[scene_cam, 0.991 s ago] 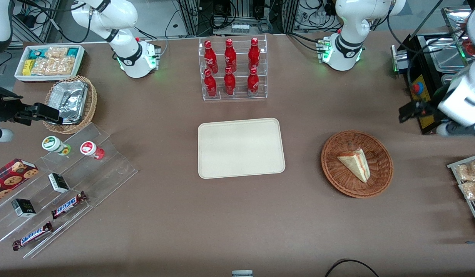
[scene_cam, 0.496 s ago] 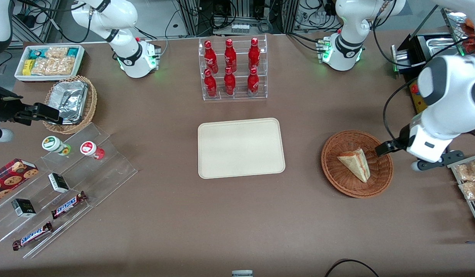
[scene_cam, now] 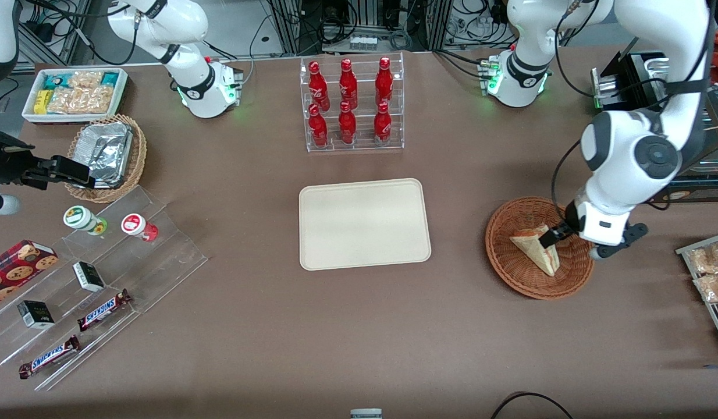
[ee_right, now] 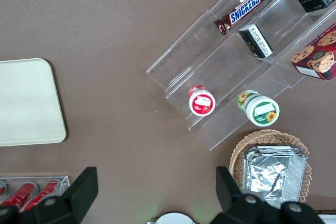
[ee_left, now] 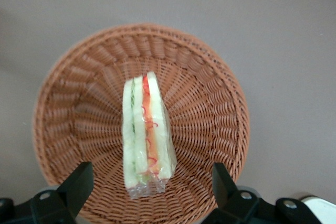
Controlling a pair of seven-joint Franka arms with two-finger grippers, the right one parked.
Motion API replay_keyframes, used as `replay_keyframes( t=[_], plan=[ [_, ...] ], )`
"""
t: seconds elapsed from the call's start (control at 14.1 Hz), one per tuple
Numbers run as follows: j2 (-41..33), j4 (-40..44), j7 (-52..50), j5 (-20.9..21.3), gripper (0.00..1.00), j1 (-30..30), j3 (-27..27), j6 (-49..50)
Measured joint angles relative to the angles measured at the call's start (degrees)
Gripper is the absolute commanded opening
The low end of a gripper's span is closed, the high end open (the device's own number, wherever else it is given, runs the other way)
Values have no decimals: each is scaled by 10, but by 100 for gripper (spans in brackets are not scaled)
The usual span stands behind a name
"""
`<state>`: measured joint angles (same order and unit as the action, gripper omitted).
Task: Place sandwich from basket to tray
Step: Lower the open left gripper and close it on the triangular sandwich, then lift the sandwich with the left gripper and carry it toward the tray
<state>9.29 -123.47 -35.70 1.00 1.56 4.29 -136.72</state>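
Note:
The sandwich (scene_cam: 532,249), a clear-wrapped white wedge with red and green filling, lies in the round reddish-brown basket (scene_cam: 510,265) toward the working arm's end of the table. In the left wrist view the sandwich (ee_left: 146,135) stands on edge in the middle of the basket (ee_left: 210,103). My gripper (scene_cam: 550,238) hovers over the basket just above the sandwich's thick end, open, with its two dark fingers (ee_left: 77,184) spread wide on either side of the wedge and touching nothing. The cream tray (scene_cam: 365,223) lies bare at the table's middle.
A clear rack of red bottles (scene_cam: 352,105) stands farther from the front camera than the tray. A wire rack of snack packets (scene_cam: 711,279) sits at the working arm's table edge, beside the basket. A black machine (scene_cam: 650,87) stands at that end too.
The left arm has swung in from the table's end and come down over the basket; its gripper now hangs above the sandwich. The sandwich and basket have not moved.

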Motion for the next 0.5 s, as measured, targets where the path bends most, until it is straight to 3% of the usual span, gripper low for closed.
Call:
replay_keyframes(
  t=[0.5],
  plan=[
    [33,-23,-11,0,100,1,-1,-24]
  ],
)
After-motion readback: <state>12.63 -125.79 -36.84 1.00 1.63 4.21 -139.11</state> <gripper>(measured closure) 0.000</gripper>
